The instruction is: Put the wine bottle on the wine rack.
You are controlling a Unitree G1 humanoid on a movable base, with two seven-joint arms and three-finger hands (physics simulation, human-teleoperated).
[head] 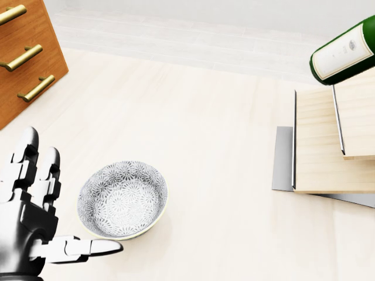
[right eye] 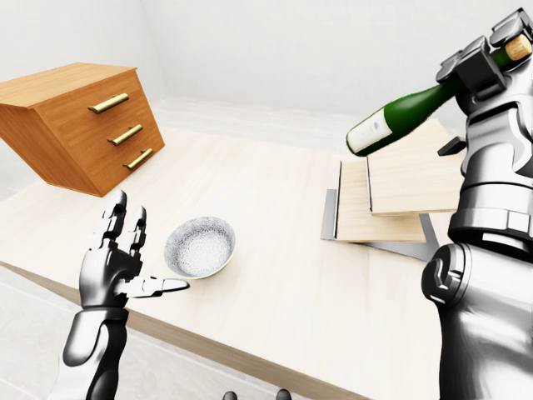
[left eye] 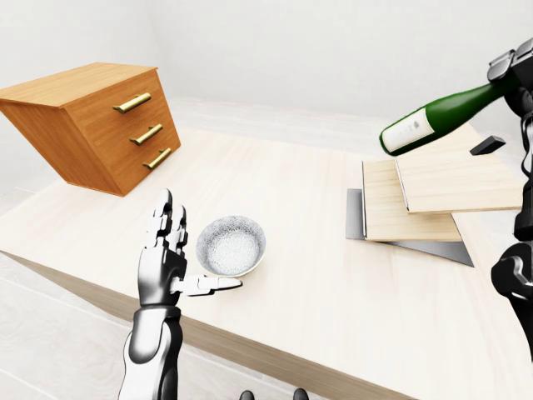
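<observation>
A: What's the right hand (right eye: 481, 60) doing?
B: Its fingers are wrapped round the neck of the dark green glass wine bottle (right eye: 398, 117), held tilted in the air, base lowest, above the stepped pale wooden wine rack (left eye: 425, 196).
A: And the left hand (head: 32, 219)?
B: Fingers spread, holding nothing, beside the patterned grey ceramic bowl (head: 122, 199) on the light wood table (head: 211, 146). An orange-brown wooden drawer chest (left eye: 96, 125) sits far left.

Bare simulated room, home-like, not a real kitchen: blank pale grey walls, pale plank floor, one large light wooden table (left eye: 283, 250). On it an orange-brown wooden three-drawer chest with brass handles (left eye: 100, 125), a grey patterned ceramic bowl (left eye: 231, 246), stacked light wooden boards (left eye: 416, 196).
</observation>
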